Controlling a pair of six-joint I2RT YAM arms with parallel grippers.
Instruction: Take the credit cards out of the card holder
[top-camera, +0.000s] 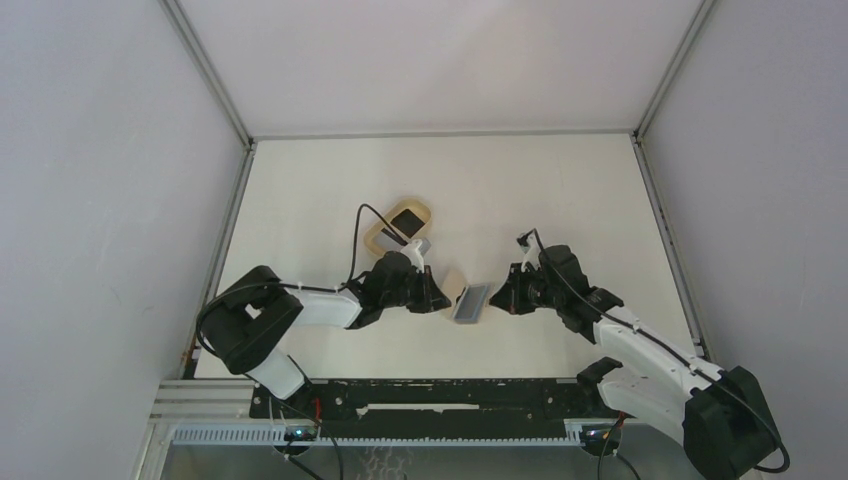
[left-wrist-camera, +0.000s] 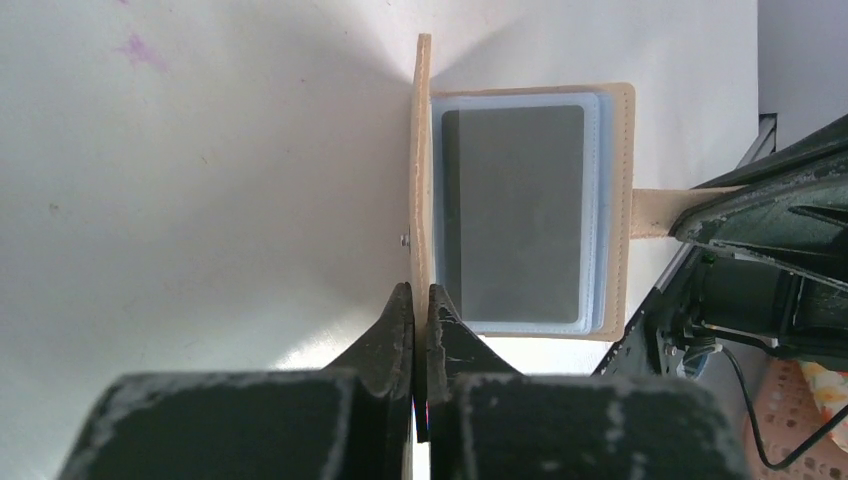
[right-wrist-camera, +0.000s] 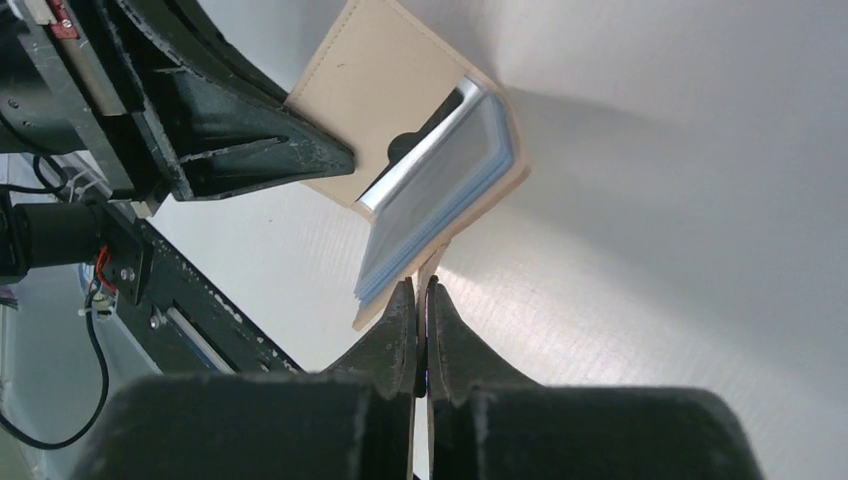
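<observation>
Looking down on a white bench (top-camera: 560, 200) boxed in by grey walls (top-camera: 100, 200). Seeing two arms bending in from the near edge, elbows pushed outward, wrists held low and pointing at each other across the middle of the bench.

Finding one card holder (top-camera: 470, 300) lying open between them, a little near of the centre. Finding the left claw (top-camera: 437, 297) pinched tight on the holder's tan cover, with that flap standing upright and showing edge-on in the left wrist view. Finding the right claw (top-camera: 497, 297) clamped on the snap tab (left-wrist-camera: 655, 213) at the holder's opposite edge, fingers pressed together with only the thin tab between them.

Counting one dark card (left-wrist-camera: 512, 210) showing behind the top clear sleeve inside the holder. Counting one tray (top-camera: 375, 240), beige and round-cornered, sitting far and left of the holder, with one black card (top-camera: 408, 219) resting in it.

Noticing a stack of pale blue sleeves (right-wrist-camera: 440, 190) under the top one, too tightly packed for counting, and any cards inside them staying hidden. Noticing a pale grey piece (top-camera: 420, 247) at the tray's near right rim, partly covered by the left arm and too small for telling whether it is a card.
</observation>
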